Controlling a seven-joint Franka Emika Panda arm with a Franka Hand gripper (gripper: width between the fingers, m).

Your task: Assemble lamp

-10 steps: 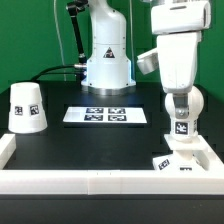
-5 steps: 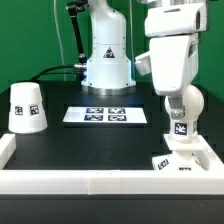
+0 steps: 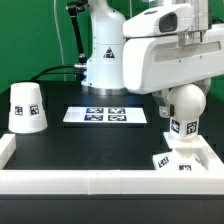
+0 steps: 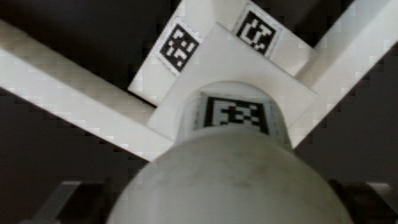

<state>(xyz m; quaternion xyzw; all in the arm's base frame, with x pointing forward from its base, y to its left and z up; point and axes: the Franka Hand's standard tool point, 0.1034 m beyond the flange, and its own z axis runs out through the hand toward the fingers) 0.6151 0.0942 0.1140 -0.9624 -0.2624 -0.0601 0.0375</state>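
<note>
The round-topped bulb [image 3: 183, 115] stands upright on the flat square base block [image 3: 185, 160] in the near corner at the exterior view's right. My gripper [image 3: 180, 97] comes down over the bulb's top, its broad white hand facing the camera. In the wrist view the bulb [image 4: 222, 160] fills the space between the two dark fingers [image 4: 57, 203], which sit against its sides, and the base block [image 4: 222, 40] lies beyond it. The cup-shaped shade [image 3: 26, 106] stands mouth down at the exterior view's left, far from the gripper.
The marker board [image 3: 105, 115] lies in the middle of the black table. A white rail [image 3: 90, 182] runs along the front and round both near corners. The white robot pedestal [image 3: 105, 60] stands at the back.
The hand has turned about its vertical axis over the bulb, so its wide side now faces the camera. The bulb's tag has shifted a little toward the exterior view's left.
</note>
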